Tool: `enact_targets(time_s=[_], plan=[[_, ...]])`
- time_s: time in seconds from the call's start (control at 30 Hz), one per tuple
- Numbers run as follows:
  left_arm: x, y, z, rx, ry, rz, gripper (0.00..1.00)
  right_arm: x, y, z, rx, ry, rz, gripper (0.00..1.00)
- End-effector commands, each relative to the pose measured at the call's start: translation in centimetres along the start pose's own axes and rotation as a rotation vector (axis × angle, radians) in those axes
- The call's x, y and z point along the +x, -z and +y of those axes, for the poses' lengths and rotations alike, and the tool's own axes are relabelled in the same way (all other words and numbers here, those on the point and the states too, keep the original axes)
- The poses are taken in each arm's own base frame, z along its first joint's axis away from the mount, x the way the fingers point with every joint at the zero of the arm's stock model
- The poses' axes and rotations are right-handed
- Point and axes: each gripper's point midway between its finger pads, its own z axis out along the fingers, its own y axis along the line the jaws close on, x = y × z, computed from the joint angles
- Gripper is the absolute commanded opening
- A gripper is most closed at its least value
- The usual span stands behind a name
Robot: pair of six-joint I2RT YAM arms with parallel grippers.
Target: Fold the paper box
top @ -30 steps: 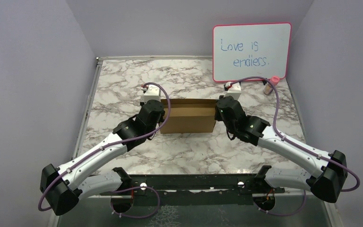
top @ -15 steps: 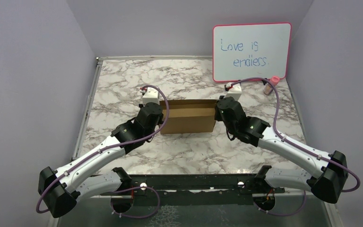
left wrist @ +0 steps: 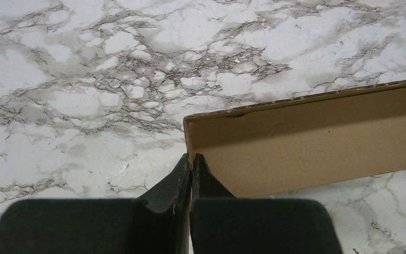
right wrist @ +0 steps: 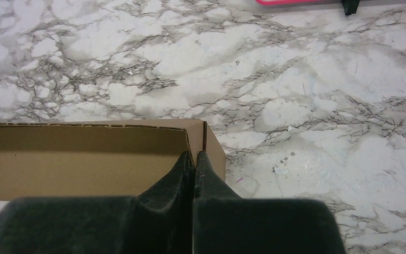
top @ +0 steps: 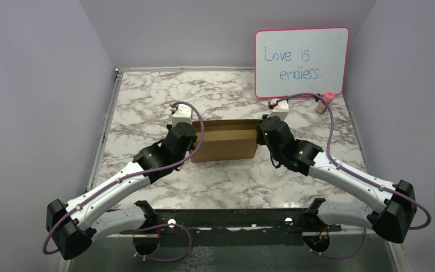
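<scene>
Paper box (top: 225, 141), brown shallow open tray; left gripper (left wrist: 191, 159) closed at its 9 o'clock end, right gripper (right wrist: 194, 156) closed at 3 o'clock; worktop (top: 147, 96) showing at 12 and 6.

Both arms reach toward the middle, jaws closed.
The left arm (top: 119, 182) stretches from its near-left elbow to the box's left end. The right arm (top: 348, 174) stretches from its near-right elbow to the box's right end (a rough mirror pair), and both wrists tilt downward, facing each other. The left gripper (left wrist: 191, 159) has its dark fingers pressed flat together, and the right gripper (right wrist: 194, 156) likewise shows no gap between its tips.
</scene>
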Motion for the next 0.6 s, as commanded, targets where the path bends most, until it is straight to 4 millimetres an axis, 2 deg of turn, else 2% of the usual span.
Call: enact_targets(time_s=[0.0,0.17,0.37,0.5,0.57], plan=[[3.2,-0.4,-1.6,0.063,-0.011,0.116,0.00,5.3,0.1,0.7,-0.053,0.046,0.171,0.02],[5.3,-0.9,-2.4,0.087,0.041,0.165,0.00,5.5,0.0,0.7,-0.052,0.043,0.173,0.02],[8.2,-0.9,-1.3,0.063,0.054,0.192,0.00,5.6,0.0,0.3,-0.048,0.028,0.151,0.03],[8.3,-0.7,-1.3,0.083,0.106,0.163,0.00,5.6,0.0,0.4,-0.059,0.002,0.133,0.05],[8.0,-0.6,-1.3,0.092,0.123,0.141,0.01,5.4,0.1,0.5,-0.066,-0.007,0.121,0.10]])
